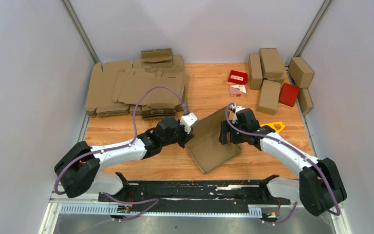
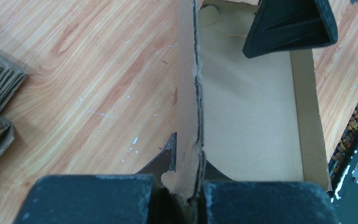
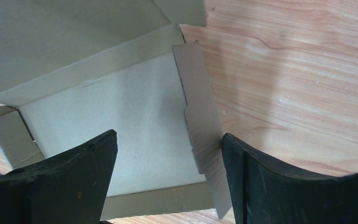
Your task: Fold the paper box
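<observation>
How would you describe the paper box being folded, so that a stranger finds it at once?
Look at the middle of the wooden table. The paper box lies there at an angle, with the left gripper shut on one wall. Unlike the flat blanks stacked far left and the closed boxes far right, it is open and shallow.

My overhead camera looks down on the whole table [image 1: 209, 92] from behind; both wrist cameras sit close over the paper box [image 1: 213, 141].

Wooden table [image 1: 209, 95] — paper box [image 1: 214, 144]; blanks [image 1: 126, 87]; boxes [image 1: 270, 66]
</observation>
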Tool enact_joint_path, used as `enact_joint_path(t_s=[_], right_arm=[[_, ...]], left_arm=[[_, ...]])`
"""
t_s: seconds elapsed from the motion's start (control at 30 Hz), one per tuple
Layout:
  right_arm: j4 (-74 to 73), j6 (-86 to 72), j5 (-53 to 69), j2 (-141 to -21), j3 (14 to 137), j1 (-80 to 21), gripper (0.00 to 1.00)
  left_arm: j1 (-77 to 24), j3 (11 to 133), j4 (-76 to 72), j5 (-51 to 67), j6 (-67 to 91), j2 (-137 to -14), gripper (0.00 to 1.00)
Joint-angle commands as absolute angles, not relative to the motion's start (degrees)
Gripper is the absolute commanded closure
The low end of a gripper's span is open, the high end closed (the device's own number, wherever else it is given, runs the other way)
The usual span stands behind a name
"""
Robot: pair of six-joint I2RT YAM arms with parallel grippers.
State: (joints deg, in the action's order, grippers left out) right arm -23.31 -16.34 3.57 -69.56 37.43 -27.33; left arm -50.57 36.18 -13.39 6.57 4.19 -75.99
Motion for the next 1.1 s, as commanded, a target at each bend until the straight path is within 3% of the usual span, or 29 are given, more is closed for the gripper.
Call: enact_joint_path(t_s=[0.0, 0.53, 0.77, 1.07], right_arm=[[-21.23, -18.23, 11.77, -66.82, 36.08, -22.4, 0.17], [-13.61, -22.95, 24.41, -62.18, 29.59, -12.3, 0.49], [-10.2, -24.81, 28.57, -64.15, 27.85, -9.32, 0.5], [-8.15, -25.53, 30.63, -67.98, 28.15, -6.14, 0.74]], left_arm=[[-50.8, 38.44, -13.82, 6.73, 4.39, -75.79, 0.98], [-50.8, 38.23, -13.71, 6.7, 4.48, -75.27, 0.97], [-50.8, 38.28, -13.71, 6.97, 4.48, -75.14, 0.97], [-50.8, 38.23, -13.8, 7.27, 4.57, -75.22, 0.97]])
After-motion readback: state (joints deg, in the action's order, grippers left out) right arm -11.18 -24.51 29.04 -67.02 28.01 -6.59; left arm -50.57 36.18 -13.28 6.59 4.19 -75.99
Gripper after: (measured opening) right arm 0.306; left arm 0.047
